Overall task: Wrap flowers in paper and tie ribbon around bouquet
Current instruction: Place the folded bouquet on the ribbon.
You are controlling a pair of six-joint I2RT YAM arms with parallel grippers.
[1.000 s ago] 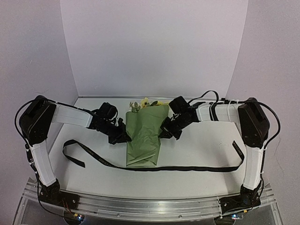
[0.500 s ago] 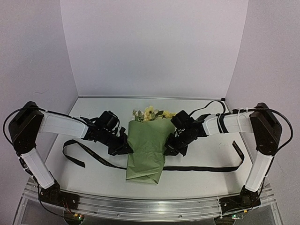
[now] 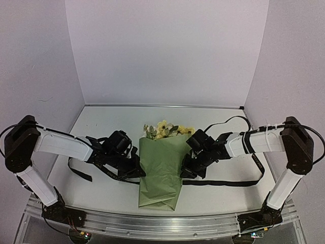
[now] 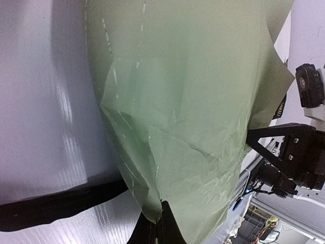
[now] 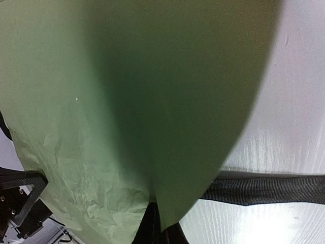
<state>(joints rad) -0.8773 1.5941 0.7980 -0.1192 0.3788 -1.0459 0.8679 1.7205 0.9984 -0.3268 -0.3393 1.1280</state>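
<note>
Left tool (image 3: pixel 137 172) is clamped shut on the paper (image 4: pixel 193 101) edge of the bouquet (image 3: pixel 160 168); right tool (image 3: pixel 186 172) grips the opposite edge. Bouquet sits between both tools, ribbon (image 3: pixel 223 182) passing beneath it on the desk (image 3: pixel 101 122). Recommendation: move both tools evenly, centring the cone on the ribbon without tearing.

The top view is bright and even, lit softly from above, with a lilac cast on the walls (image 3: pixel 167 51) and pale shadows on the table (image 3: pixel 101 122). Its wide lens bows the near rail (image 3: pixel 162 223). Both wrist views are soft. In the left one, glare streaks the table and the paper (image 4: pixel 177 101) looks hazy. In the right one, a dark shadow crosses the blurred paper, the ribbon (image 5: pixel 264 188) is fuzzy, and the table glares white.
</note>
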